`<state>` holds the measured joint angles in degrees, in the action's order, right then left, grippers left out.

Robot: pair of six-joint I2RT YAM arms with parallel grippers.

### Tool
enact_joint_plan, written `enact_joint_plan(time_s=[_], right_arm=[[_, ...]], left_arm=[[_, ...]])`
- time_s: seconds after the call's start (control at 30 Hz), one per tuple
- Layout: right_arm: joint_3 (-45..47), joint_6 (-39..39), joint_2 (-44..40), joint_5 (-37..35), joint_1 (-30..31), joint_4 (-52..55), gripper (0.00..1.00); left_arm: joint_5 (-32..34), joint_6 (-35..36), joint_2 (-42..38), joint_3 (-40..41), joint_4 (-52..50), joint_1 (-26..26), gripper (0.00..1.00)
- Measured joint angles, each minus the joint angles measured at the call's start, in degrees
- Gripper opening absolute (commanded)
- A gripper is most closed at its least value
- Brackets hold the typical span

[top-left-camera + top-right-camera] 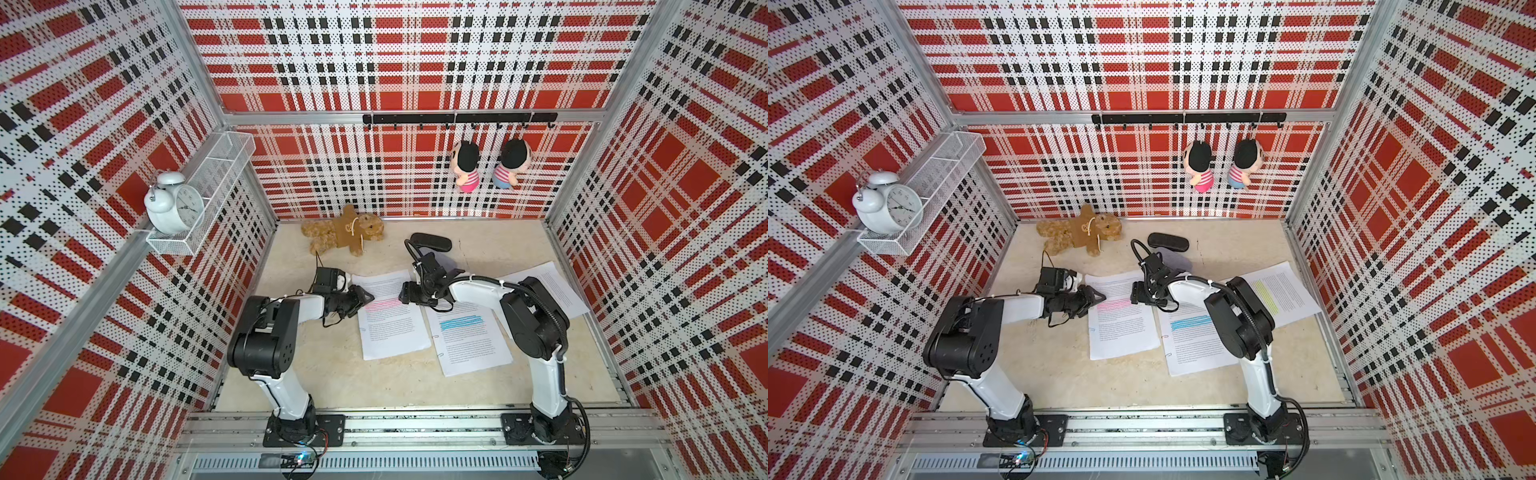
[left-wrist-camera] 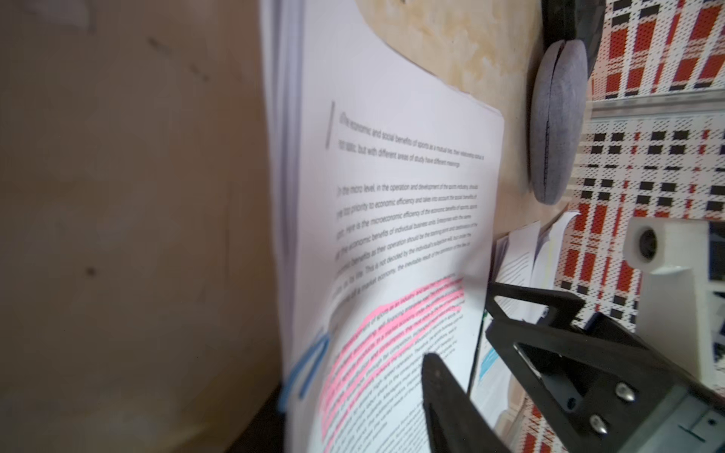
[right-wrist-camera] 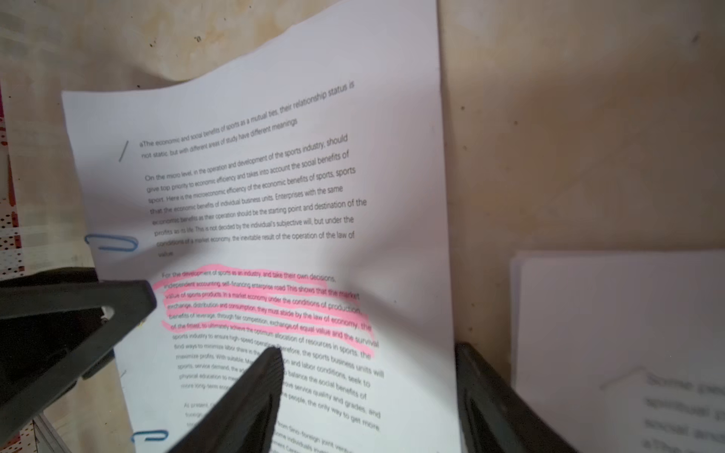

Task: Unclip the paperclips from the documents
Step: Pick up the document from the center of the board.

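Note:
Three documents lie on the table: one with a pink band (image 1: 390,328), one with a blue band (image 1: 469,345), one with a yellow band (image 1: 1283,291). My left gripper (image 1: 368,297) straddles the pink document's left edge, one finger (image 2: 443,392) over the page and the other under it. A blue paperclip (image 2: 310,361) sits on that edge just beside it. My right gripper (image 3: 368,353) stands open across the same page's right edge. Two blue paperclips (image 3: 113,243) (image 3: 151,435) show on the left edge. Small clips (image 1: 1166,336) hold the blue-band document.
A brown teddy bear (image 1: 345,232), a black case (image 1: 430,242) and a grey pouch (image 1: 1173,259) lie behind the papers. A white clock (image 1: 174,208) stands on a wall shelf. Two dolls (image 1: 465,166) hang from a hook rail on the back wall.

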<state>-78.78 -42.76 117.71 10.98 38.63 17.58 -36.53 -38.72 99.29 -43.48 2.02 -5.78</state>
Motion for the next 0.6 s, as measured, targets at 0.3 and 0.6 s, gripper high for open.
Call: enact_joint_plan(time_s=[0.3,0.6], right_arm=[[0.92,0.13,0.13,2.69,0.0,-2.93,0.76],[6.51,4.2,-6.01,3.15,-1.42,-0.92,1.0]], left_arm=[[-1.68,-2.64,-5.66,2.27,4.02,0.24,0.0],[2.34,1.29,-14.62,2.05,2.51,-2.03,0.0]])
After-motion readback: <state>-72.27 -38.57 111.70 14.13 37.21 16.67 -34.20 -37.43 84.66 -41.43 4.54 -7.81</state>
